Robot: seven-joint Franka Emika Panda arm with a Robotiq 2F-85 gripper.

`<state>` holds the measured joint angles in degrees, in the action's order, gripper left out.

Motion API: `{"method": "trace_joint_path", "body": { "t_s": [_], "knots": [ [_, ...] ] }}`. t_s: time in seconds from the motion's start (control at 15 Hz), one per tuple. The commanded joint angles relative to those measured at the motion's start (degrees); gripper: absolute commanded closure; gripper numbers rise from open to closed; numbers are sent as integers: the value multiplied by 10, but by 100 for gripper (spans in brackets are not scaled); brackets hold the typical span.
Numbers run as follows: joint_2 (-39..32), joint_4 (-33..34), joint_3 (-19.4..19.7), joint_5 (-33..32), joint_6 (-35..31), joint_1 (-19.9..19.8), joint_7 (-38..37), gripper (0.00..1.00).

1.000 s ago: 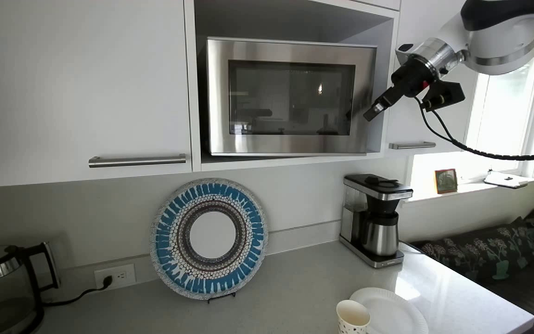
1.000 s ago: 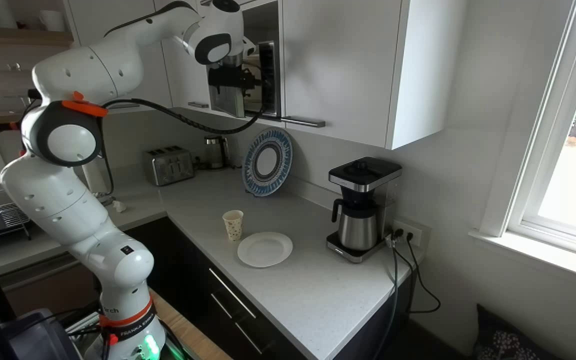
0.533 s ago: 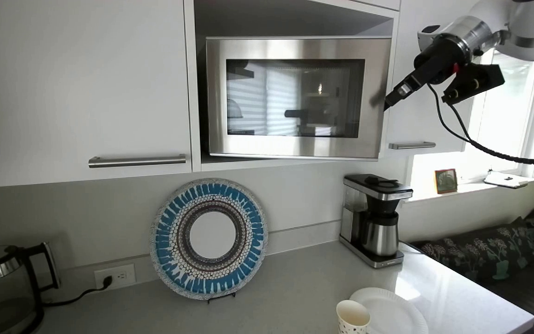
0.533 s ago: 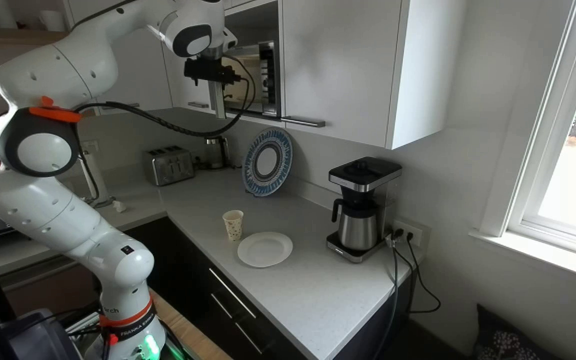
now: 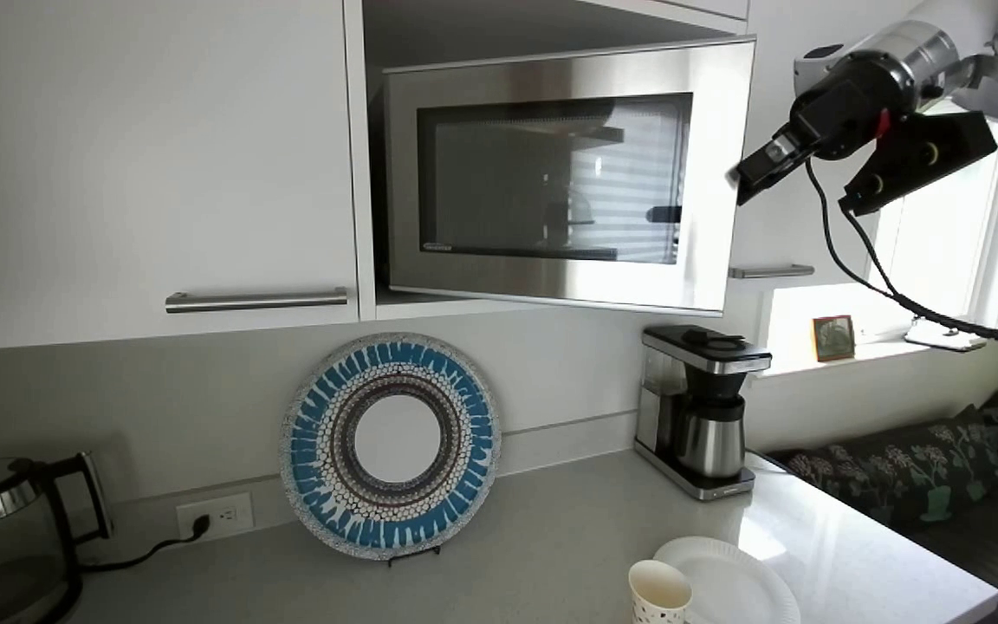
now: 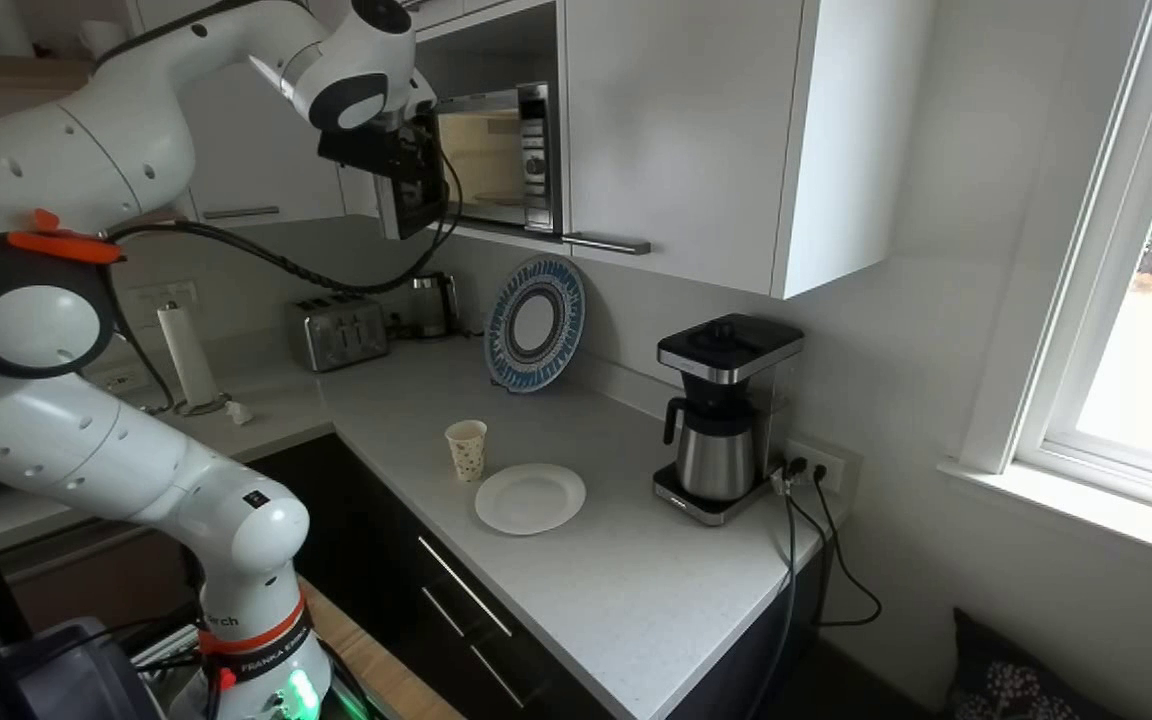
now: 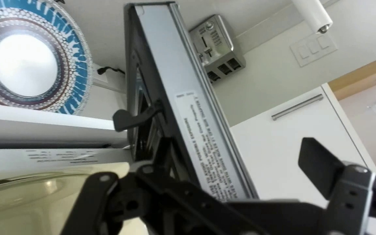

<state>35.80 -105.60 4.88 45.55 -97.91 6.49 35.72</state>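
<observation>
My gripper [image 7: 240, 153] is open in the wrist view, with its fingers on either side of the free edge of the microwave door [image 7: 188, 98]. One black finger lies against or very near the door's dark inner side; I cannot tell if it touches. The other finger stands well apart from the outer face. In an exterior view the gripper [image 5: 743, 182] is at the right edge of the steel door [image 5: 711, 156]. The door stands ajar. The microwave cavity [image 6: 481, 160] is lit, and a glass turntable [image 7: 44, 195] shows inside it in the wrist view.
White cabinets [image 6: 681, 130] flank the microwave. Below, on the counter [image 5: 551, 537], are a blue patterned round plate [image 5: 395, 446], a coffee maker [image 5: 703, 412], a paper cup [image 6: 467, 450], a white plate [image 6: 530, 498] and a toaster [image 6: 338, 332]. A cable [image 6: 266, 265] hangs from the arm.
The microwave door has swung further open. My gripper has moved with the door's free edge, outward from the cabinet, and the arm has drawn back.
</observation>
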Motion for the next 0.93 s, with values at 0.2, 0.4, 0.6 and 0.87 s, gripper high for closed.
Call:
{"method": "trace_joint_path", "body": {
  "t_s": [0.2, 0.4, 0.6, 0.87],
  "knots": [
    [76, -78, -42, 70, -19, 10, -50, 0],
    [93, -90, -63, 82, -21, 12, -74, 0],
    [103, -99, -85, 91, -26, 14, -93, 0],
    [109, -102, -122, 113, -45, 25, -127, 0]
  ]
}}
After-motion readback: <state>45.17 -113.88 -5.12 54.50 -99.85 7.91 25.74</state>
